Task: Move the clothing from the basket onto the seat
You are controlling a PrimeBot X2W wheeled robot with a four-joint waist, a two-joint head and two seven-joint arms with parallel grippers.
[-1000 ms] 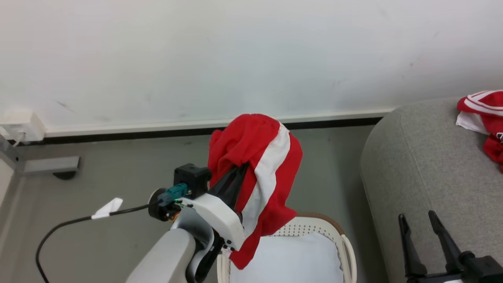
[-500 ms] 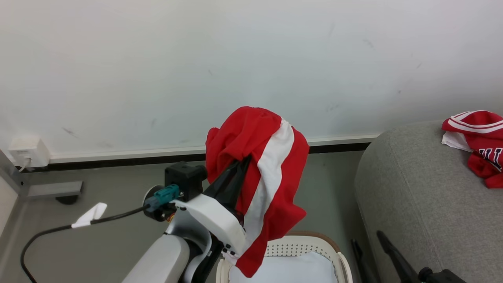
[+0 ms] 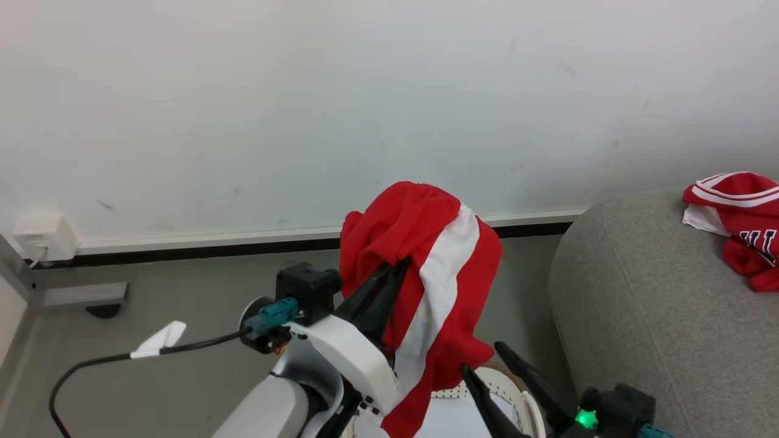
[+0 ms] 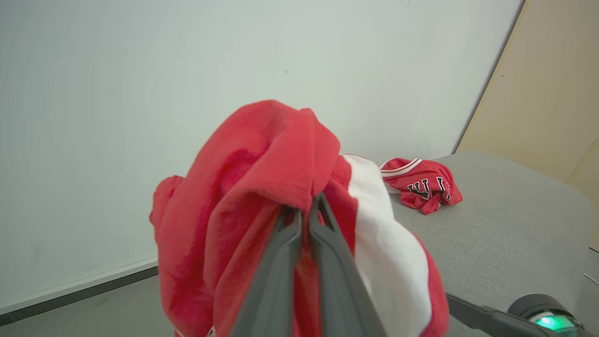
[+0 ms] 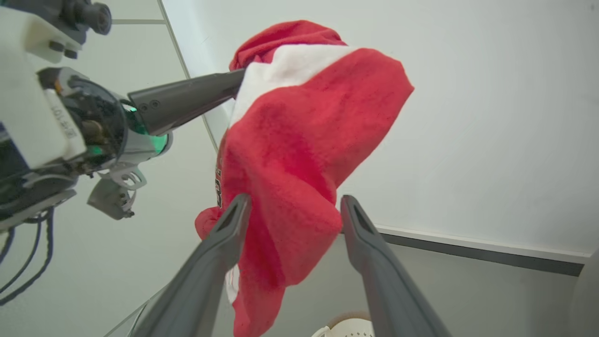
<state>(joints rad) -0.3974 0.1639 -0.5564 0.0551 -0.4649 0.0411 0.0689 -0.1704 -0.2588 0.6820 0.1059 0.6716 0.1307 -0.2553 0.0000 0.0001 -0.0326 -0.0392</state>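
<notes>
Clothing [image 3: 426, 267] pinched in closed left hand [image 3: 398, 267] over basket [image 3: 528, 406], right hand [image 3: 481, 357] spread wide, empty, alongside, seat [image 3: 639, 316] beyond, wall [image 3: 304, 91] behind

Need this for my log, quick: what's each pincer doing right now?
Left pincer: closed, holding the red garment up in the air.
Right pincer: open, gripping nothing, close to the garment's hanging end.

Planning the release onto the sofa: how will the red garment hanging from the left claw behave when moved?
Probably floppy: the red garment drapes in folds over the shut left claw. Likely light, since one pinch carries it. Its loose hem hangs free, so it may swing.
</notes>
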